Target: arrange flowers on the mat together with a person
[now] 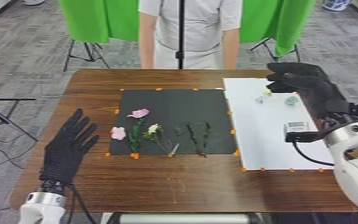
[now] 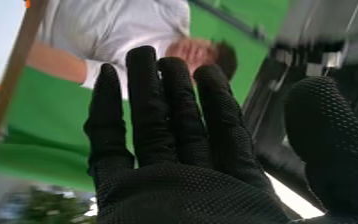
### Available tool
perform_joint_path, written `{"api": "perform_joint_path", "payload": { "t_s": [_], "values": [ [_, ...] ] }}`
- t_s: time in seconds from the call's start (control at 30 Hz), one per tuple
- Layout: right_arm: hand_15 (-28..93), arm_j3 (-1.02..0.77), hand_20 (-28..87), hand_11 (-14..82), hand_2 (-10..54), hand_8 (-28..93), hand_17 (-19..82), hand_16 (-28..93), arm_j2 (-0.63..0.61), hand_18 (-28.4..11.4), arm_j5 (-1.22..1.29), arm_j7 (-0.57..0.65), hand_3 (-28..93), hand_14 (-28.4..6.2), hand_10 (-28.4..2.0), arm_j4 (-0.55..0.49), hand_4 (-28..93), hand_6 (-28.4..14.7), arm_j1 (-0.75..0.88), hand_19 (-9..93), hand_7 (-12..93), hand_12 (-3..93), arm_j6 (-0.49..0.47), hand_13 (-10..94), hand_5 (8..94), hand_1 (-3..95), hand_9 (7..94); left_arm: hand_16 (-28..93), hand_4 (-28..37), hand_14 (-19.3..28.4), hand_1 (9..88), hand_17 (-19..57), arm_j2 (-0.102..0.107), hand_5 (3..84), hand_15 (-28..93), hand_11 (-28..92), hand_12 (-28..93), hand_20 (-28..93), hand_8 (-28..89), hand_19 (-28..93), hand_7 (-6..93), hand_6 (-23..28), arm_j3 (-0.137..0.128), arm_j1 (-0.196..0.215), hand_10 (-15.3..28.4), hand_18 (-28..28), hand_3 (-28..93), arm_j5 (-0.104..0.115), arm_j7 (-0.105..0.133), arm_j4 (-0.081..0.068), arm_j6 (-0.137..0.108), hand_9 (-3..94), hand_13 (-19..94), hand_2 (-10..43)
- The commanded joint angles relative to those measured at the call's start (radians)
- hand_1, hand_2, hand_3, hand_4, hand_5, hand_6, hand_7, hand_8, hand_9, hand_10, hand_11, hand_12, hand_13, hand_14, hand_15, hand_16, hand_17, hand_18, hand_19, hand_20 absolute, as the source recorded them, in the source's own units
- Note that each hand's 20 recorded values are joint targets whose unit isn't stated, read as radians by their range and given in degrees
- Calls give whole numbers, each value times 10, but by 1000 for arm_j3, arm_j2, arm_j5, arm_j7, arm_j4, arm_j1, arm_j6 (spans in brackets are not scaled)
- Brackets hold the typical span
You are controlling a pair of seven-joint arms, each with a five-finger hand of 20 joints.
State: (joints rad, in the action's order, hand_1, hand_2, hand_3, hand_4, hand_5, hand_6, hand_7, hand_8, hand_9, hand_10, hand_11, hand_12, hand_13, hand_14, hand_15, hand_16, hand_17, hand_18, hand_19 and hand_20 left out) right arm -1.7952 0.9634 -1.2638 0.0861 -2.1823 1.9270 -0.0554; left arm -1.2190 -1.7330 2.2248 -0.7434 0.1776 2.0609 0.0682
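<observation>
at the bench (image 1: 158,182), flowers (image 1: 139,113) line a dark mat (image 1: 171,104) between the open left hand (image 1: 64,145) and seemingly open right hand (image 1: 305,83).

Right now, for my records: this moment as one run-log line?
right hand open by white sheet | left hand open left of dark mat | pale flower on dark mat

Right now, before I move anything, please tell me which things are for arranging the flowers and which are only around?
For the job:
- dark mat
- pink flowers
- pale flower
- green sprigs
- probably the white sheet

Only around:
- green cloth
- blue-and-white pot
</observation>
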Motion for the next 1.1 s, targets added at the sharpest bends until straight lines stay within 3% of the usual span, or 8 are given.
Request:
{"api": "perform_joint_path", "payload": {
  "t_s": [0.03,0.37,0.43,0.6,0.77,0.9,1.0,1.1],
  "values": [
    [387,-52,311,175,79,-96,115,170,122,-225,194,6,869,-146,-161,-28,-227,-75,215,525,122,221,-9,358,446,159,443,61,-272,115,240,-130,-26,245,137,118,138,137,-87,384,160,11,-4,-2,95,195,736,-5,-10,-4,-10,182,162,-31],
    [371,-77,309,170,69,-88,108,192,154,-225,168,6,873,-145,-159,-27,-225,-71,211,519,131,224,-39,352,437,163,437,61,-273,115,240,-129,-30,244,136,116,138,137,-88,384,161,10,9,11,95,194,737,-3,-9,-2,-15,182,161,-30],
    [370,-90,309,172,68,-89,108,194,149,-225,158,8,874,-144,-159,-41,-225,-71,242,519,135,225,-19,352,437,165,437,61,-271,115,239,-129,-39,244,135,115,137,137,-88,384,161,10,11,3,95,194,737,-3,-27,-9,-8,182,161,-30],
    [371,-84,308,175,67,-92,108,197,158,-224,157,-6,877,-144,-159,-35,-225,-70,236,518,139,226,-12,352,439,167,436,62,-272,114,240,-130,-19,243,135,115,138,137,-88,385,161,10,14,-27,95,194,736,-10,-6,-17,6,182,161,-30],
    [372,-76,309,177,66,-94,108,198,162,-224,146,0,877,-144,-161,-27,-225,-70,227,518,144,226,-33,352,439,169,435,61,-272,114,240,-129,-40,244,135,117,138,137,-88,384,161,11,10,0,96,194,737,-6,-31,-13,10,182,161,-30],
    [375,-95,309,179,66,-96,106,199,151,-224,148,-5,878,-144,-161,-36,-225,-69,236,518,146,226,-14,354,441,170,435,61,-272,115,240,-129,-30,244,133,117,137,137,-88,384,161,10,17,-23,95,194,737,-9,-21,-21,12,182,160,-30],
    [376,-84,309,179,65,-97,107,199,147,-224,145,-10,880,-143,-160,-36,-226,-70,229,519,146,226,-14,354,442,170,436,62,-273,114,240,-129,-31,244,133,117,137,137,-88,384,163,10,-1,-10,95,194,737,-22,-21,-11,15,182,160,-30],
    [376,-88,309,181,65,-97,107,198,155,-224,147,8,880,-143,-160,-37,-226,-70,238,519,146,226,-25,355,443,171,437,62,-272,114,239,-129,0,244,133,117,138,137,-89,384,163,11,31,1,95,194,737,10,10,-15,-9,182,161,-30]
  ]
}}
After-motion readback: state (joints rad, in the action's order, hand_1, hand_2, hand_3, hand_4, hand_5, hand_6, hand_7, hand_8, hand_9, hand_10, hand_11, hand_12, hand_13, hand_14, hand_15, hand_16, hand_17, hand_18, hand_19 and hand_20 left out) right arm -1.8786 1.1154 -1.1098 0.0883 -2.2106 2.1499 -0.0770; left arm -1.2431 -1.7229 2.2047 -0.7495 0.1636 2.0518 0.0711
